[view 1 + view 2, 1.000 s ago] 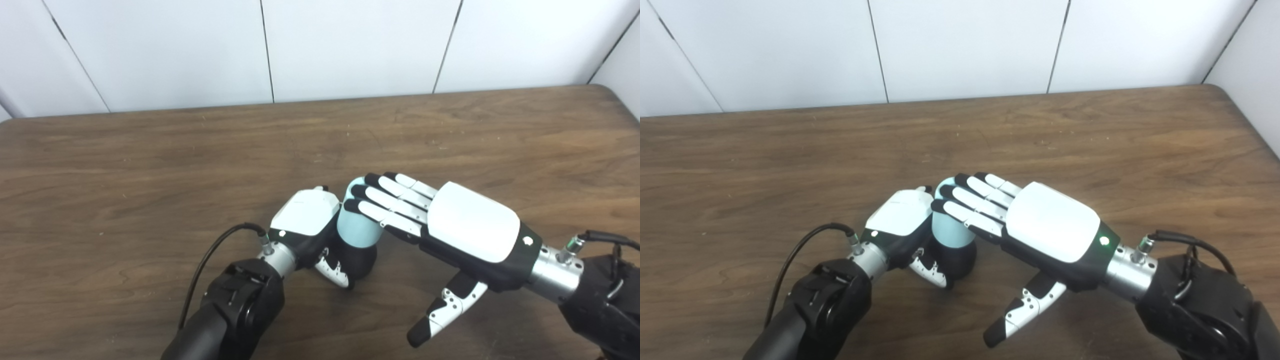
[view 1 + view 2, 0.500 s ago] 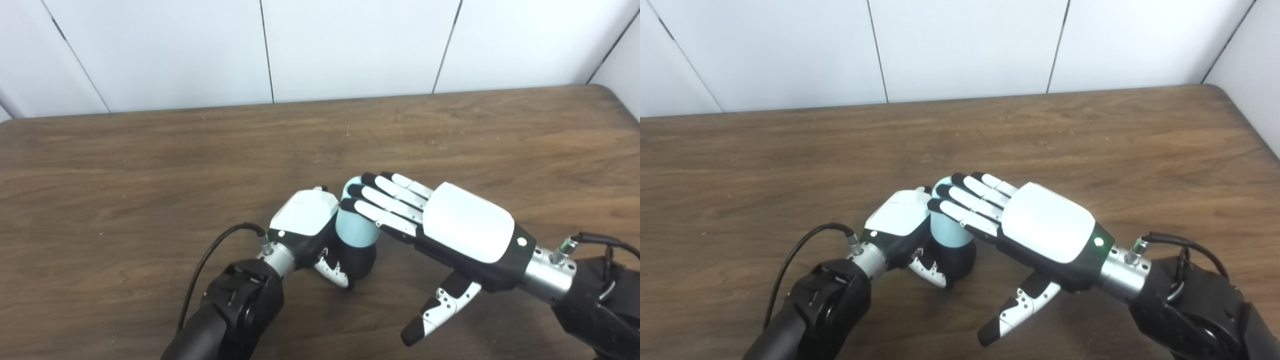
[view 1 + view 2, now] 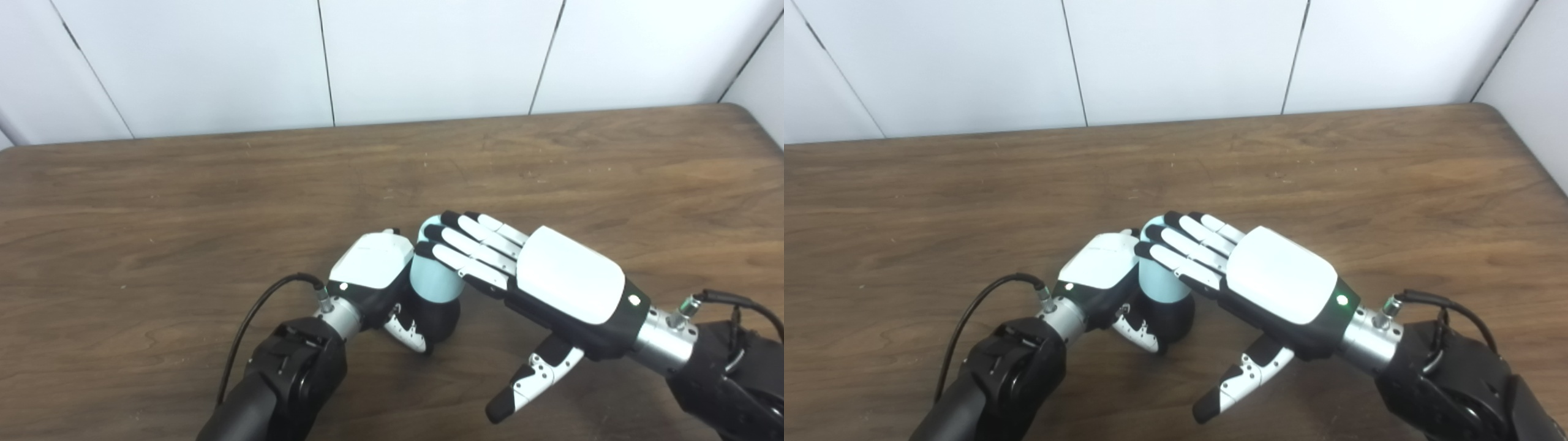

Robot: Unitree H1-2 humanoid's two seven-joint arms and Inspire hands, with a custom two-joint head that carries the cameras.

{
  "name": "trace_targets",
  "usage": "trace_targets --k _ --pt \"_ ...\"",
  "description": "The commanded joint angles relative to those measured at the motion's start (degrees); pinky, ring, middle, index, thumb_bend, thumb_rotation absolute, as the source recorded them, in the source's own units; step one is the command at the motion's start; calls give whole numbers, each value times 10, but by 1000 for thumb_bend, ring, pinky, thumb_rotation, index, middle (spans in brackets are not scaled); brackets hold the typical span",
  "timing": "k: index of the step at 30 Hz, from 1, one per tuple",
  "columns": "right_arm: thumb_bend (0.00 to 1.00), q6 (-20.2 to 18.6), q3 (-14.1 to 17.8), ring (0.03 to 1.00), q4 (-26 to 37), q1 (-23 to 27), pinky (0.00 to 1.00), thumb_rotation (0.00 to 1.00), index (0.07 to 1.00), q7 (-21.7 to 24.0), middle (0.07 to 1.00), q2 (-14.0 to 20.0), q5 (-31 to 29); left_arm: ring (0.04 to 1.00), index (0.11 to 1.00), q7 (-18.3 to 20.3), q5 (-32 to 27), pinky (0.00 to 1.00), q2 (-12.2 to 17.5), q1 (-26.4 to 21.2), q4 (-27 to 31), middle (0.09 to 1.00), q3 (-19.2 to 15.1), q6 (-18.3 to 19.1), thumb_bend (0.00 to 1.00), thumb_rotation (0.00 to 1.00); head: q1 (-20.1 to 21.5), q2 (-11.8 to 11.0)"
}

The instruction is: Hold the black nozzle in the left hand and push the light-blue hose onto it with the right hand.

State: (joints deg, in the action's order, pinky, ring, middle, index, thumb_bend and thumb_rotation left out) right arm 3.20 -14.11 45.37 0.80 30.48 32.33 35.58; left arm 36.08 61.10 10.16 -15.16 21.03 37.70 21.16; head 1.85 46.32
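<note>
A black nozzle (image 3: 442,318) stands on the wooden table (image 3: 184,202) near the middle front, its lower part rounded and dark. A light-blue hose piece (image 3: 432,282) sits on top of it, upright. My left hand (image 3: 373,275) is shut on the black nozzle, with its thumb across the nozzle's front. My right hand (image 3: 545,282) is open, palm down, fingers stretched flat. Its black fingertips (image 3: 436,234) lie over the hose's top end. Its thumb (image 3: 527,389) hangs down free, away from the hose.
White wall panels (image 3: 429,55) stand behind the table's far edge. A black cable (image 3: 257,318) loops from the left wrist. The table's right rear corner (image 3: 744,113) is rounded.
My right hand has slid a little to the left, with its fingertips further over the hose top. The left hand, nozzle and hose have stayed put.
</note>
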Motion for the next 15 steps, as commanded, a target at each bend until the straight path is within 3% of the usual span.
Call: trace_targets --k 1,9,15 --pt "625 -17 -37 1000 -28 -38 1000 1000 985 75 1000 16 -6 697 436 62 -12 1000 9 25 -26 553 24 -9 512 0 0 0" --pt "632 -50 -47 1000 -17 -35 1000 1000 986 89 1000 25 -18 708 433 64 -8 1000 9 24 -29 556 25 -8 511 0 1 1" --pt "630 -46 -58 1000 -17 -35 1000 1000 986 87 998 25 -13 708 434 72 -1 1000 6 22 -28 557 27 -1 511 0 1 0"
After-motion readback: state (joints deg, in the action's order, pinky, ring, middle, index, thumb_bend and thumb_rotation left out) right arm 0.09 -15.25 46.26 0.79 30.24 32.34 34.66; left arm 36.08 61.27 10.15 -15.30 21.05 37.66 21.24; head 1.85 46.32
